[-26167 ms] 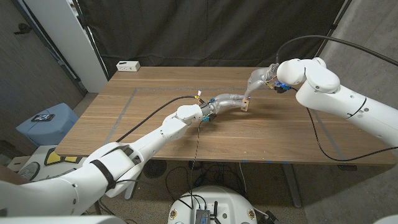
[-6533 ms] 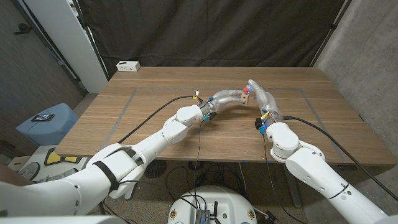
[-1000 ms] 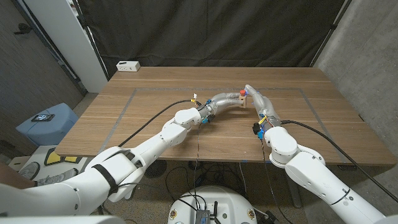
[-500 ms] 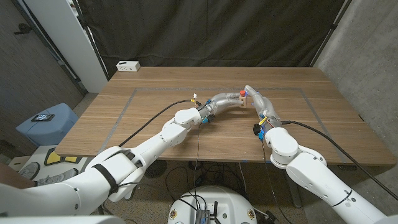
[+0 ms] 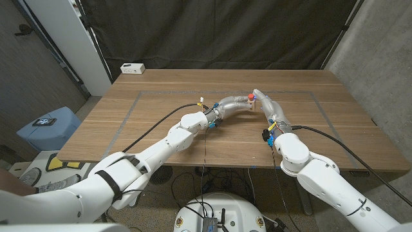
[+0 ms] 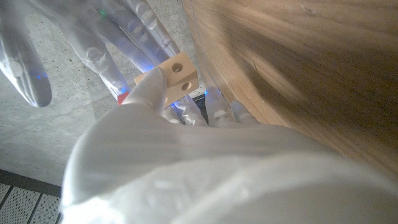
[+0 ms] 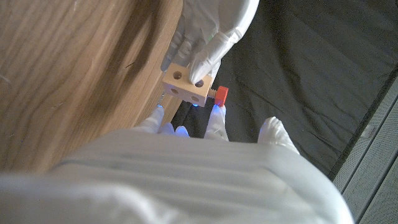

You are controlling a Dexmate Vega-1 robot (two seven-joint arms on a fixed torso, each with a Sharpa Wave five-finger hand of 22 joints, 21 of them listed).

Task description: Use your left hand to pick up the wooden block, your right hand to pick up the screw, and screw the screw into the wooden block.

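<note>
I see a big brown wooden table (image 5: pixel 161 129) with faint grey tape lines on it. A black curtain (image 5: pixel 212 32) hangs behind it, and a small white box (image 5: pixel 132 67) sits at the far left corner. A blue stool (image 5: pixel 45 129) stands on the floor to the left.

My left hand (image 5: pixel 233 103) is up over the middle of the table, and its fingers are wrapped round the wooden block (image 7: pixel 188 83). The block has round holes in its side. The screw (image 7: pixel 221 94) has a red head and sticks out of the block. My right hand (image 5: pixel 269 107) is right beside it, fingers touching the red head. I cannot tell how tightly it holds.
</note>
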